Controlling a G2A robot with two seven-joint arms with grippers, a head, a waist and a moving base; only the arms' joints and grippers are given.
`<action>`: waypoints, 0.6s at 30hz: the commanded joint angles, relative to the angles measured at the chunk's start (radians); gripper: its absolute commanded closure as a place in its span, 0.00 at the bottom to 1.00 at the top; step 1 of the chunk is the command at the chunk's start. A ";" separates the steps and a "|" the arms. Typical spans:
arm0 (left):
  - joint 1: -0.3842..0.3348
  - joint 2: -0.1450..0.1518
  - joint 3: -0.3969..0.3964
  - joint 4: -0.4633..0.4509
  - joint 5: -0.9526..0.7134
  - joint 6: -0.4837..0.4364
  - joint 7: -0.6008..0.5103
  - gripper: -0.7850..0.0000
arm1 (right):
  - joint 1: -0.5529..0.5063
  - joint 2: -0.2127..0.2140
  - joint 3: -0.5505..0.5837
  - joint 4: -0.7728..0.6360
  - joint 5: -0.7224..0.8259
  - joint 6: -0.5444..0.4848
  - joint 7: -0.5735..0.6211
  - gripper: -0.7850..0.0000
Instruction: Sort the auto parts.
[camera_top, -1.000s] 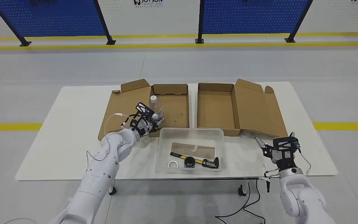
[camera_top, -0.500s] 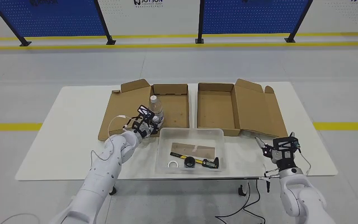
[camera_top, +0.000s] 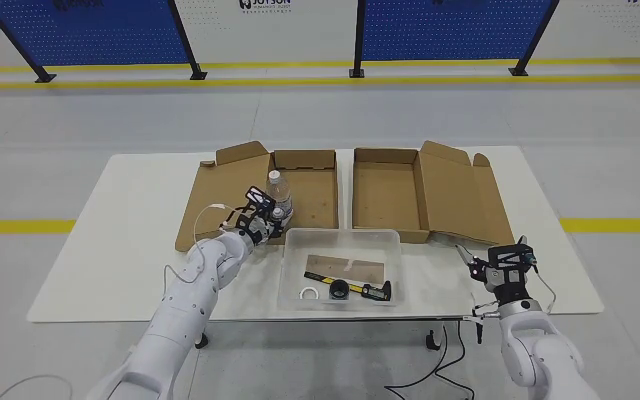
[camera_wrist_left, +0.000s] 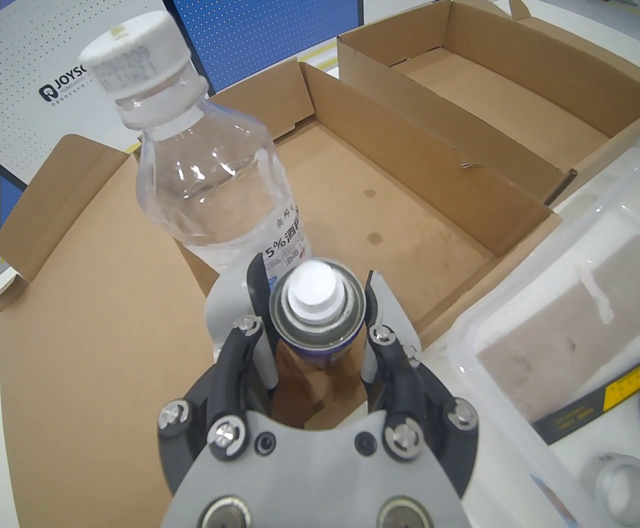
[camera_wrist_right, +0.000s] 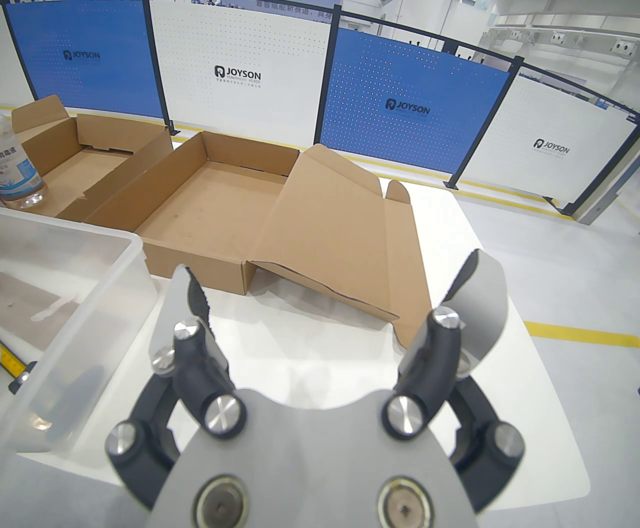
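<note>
1. Top view: shows the left hand (camera_top: 268, 213) at the near edge of the left cardboard box (camera_top: 315, 195), clamped on an upright spray can (camera_top: 277, 211) just beside a clear bottle (camera_top: 277, 186).
2. Top view: places the right cardboard box (camera_top: 385, 195) beside the left one, both open, on the white tabletop (camera_top: 120, 230). Sets a clear bin (camera_top: 342, 234) just in front of the two boxes.
3. Top view: finds in the bin a yellow-and-black strip (camera_top: 322, 274), a white ring (camera_top: 310, 294), a black round part (camera_top: 340, 289) and a caliper (camera_top: 376, 292).
4. Top view: puts the right hand (camera_top: 497, 262) over the near right corner of the tabletop, well apart from the bin.
5. Left wrist view: shows the left hand (camera_wrist_left: 314, 285) with its fingers (camera_wrist_left: 387, 307) pressed against both sides of the spray can (camera_wrist_left: 317, 325), white nozzle up. Places the bottle (camera_wrist_left: 210, 185) upright just behind the can; cannot tell whether the two touch. Shows the left cardboard box (camera_wrist_left: 400, 210) beyond and the clear bin (camera_wrist_left: 550, 280) alongside.
6. Right wrist view: shows the right hand (camera_wrist_right: 332, 265) spread wide and holding nothing, above the bare tabletop (camera_wrist_right: 310, 340). Places the right cardboard box (camera_wrist_right: 215, 200) ahead of it and the clear bin (camera_wrist_right: 90, 280) to one side.
</note>
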 joint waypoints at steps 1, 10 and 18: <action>0.000 0.000 0.001 0.001 -0.002 0.001 -0.001 0.49 | 0.000 0.000 0.000 0.000 0.000 0.000 0.000 0.00; -0.006 -0.001 0.003 -0.025 0.004 0.003 0.007 0.38 | 0.000 0.000 0.000 0.000 0.000 0.000 0.000 0.00; 0.013 0.008 -0.028 -0.133 -0.016 0.000 -0.006 0.35 | 0.000 0.000 0.000 0.000 0.000 0.000 0.000 0.00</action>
